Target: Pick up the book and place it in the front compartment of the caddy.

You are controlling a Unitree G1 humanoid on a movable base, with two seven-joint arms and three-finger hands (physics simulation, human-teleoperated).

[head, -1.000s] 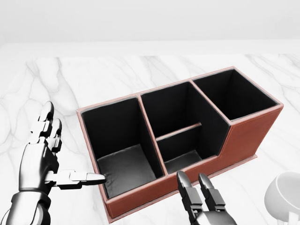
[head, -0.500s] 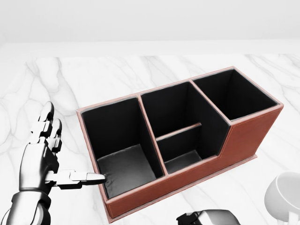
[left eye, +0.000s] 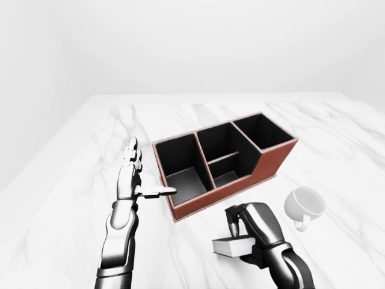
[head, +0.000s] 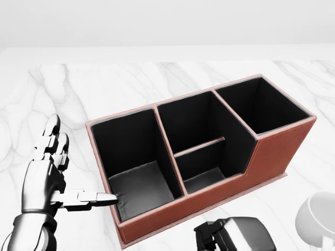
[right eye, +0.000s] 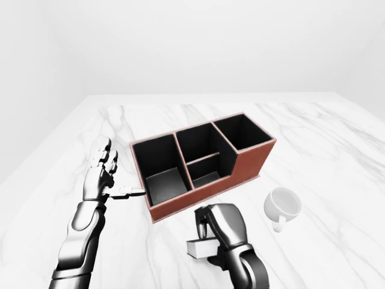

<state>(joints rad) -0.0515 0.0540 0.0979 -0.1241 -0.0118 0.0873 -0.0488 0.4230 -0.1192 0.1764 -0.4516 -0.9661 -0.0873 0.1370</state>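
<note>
The caddy (left eye: 274, 159) is a brown box with black compartments, standing on the marble table (left eye: 337, 138). A small pale book (left eye: 230, 246) lies below the caddy in the left-eye view. My right hand (left eye: 238, 231) curls its fingers over the book and is shut on it. I cannot tell whether the book rests on the table. In the head view only the top of that fist (head: 235, 235) shows, and the book is hidden. My left hand (left eye: 137, 180) stands open at the caddy's left end, palm flat, with its thumb (head: 91, 198) reaching towards the caddy's corner.
A white mug (left eye: 305, 206) stands on the table right of my right hand, below the caddy's right end. The table's left edge (left eye: 54, 150) runs well away from my left arm. Plain white walls rise beyond the table.
My right hand's fingers, stretched upward a second ago, dropped and curled into a fist that now rises at the bottom of the head view. The left hand and caddy have not moved.
</note>
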